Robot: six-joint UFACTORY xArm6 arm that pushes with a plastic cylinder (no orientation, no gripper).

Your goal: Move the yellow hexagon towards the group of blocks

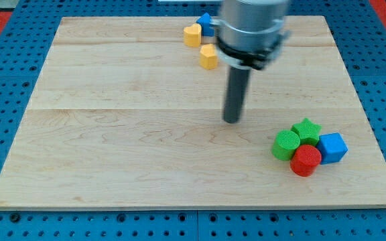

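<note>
Resting my tip [232,121] on bare wood near the board's middle, I am touching no block; a plain rod, it has nothing to spread or pinch, so it is simply standing free.

Going outward, the nearest yellow piece is a block [208,57] up at about eleven o'clock from my tip, well apart from it. A second yellow block [191,35] is lying further along the same bearing, near the view's top edge, just beside a blue block [205,24] that my arm's housing is partly hiding. Which of the two yellows is the hexagon I cannot tell for certain at this size; the nearer one is looking the more likely.

Down at about four o'clock from my tip the group is sitting tightly packed: a green cylinder [286,144], a green star [306,130], a red cylinder [306,161] and a blue cube [332,147].

By my judgement the task is barely begun: both yellows are lying well apart from the group, roughly half the board away. I am judging that I need to get behind the yellow piece, on its twelve o'clock side, then push it down toward five o'clock.

Underneath, the wooden board [112,134] is showing pale planks, and it is sitting on a blue perforated base [5,60] with red showing at the top corners.
</note>
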